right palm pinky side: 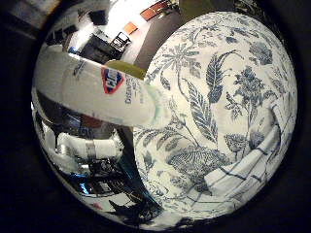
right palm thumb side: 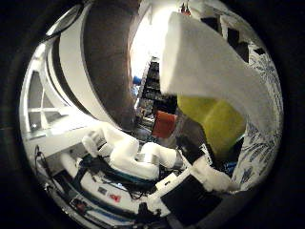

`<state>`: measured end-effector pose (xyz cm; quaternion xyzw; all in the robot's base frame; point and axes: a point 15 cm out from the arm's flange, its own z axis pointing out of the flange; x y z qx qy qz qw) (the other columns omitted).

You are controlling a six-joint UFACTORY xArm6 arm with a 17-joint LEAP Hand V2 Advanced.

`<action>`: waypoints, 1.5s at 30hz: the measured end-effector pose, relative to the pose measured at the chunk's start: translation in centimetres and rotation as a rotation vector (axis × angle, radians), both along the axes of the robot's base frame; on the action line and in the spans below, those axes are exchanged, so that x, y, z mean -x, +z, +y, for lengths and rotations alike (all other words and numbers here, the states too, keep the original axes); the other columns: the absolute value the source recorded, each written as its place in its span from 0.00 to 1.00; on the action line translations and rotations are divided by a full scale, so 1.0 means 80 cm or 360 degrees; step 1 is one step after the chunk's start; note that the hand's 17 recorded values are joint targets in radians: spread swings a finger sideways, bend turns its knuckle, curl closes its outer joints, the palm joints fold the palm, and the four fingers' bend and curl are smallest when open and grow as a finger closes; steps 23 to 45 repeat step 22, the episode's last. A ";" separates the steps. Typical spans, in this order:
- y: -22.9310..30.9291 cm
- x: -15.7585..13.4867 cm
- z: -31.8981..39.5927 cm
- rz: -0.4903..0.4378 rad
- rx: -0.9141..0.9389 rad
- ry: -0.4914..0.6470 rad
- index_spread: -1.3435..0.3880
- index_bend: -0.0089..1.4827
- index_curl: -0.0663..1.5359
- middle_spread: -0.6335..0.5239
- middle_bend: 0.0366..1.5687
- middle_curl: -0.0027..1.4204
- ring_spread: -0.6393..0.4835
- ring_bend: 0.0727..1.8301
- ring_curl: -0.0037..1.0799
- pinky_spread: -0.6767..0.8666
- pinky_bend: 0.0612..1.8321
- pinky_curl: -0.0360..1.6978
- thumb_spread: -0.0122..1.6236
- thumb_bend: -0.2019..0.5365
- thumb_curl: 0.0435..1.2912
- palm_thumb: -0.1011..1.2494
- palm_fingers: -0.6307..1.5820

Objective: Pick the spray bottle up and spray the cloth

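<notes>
Little-finger palm view: white plastic spray bottle (right palm pinky side: 97, 92) w/ red-blue label lies close across the palm, above a white tablecloth w/ blue leaf print (right palm pinky side: 228, 87). A white cloth w/ dark check lines (right palm pinky side: 248, 167) rests on it, apart from the bottle.

Thumb view: bottle's white body looms close, yellow-green chair behind. White-black hand (right palm thumb side: 200, 183): grip can't be told.

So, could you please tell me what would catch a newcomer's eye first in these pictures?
The white spray bottle fills much of the little finger side view, close to the palm and raised above the table. Beneath it spreads a blue floral tablecloth, with a white checked cloth lying on it. In the thumb side view, the robot hand shows its white parts.
</notes>
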<state>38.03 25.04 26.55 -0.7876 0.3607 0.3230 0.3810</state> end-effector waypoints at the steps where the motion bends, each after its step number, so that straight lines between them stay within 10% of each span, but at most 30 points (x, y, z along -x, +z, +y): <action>1: 0.002 0.000 -0.002 -0.0010 0.0006 0.0001 0.61 0.23 0.35 0.53 0.36 0.30 0.66 0.35 0.30 0.69 0.32 0.38 0.63 0.23 0.35 0.55 0.28; 15: 0.048 0.012 -0.083 -0.0113 0.0142 -0.0124 0.63 0.12 0.27 0.63 0.16 0.24 0.76 0.19 0.23 0.75 0.21 0.25 0.64 0.24 0.28 0.55 0.34; 45: 0.088 0.048 -0.118 -0.0052 0.0209 -0.0152 0.63 0.12 0.25 0.64 0.13 0.24 0.77 0.15 0.22 0.74 0.18 0.22 0.65 0.24 0.27 0.55 0.35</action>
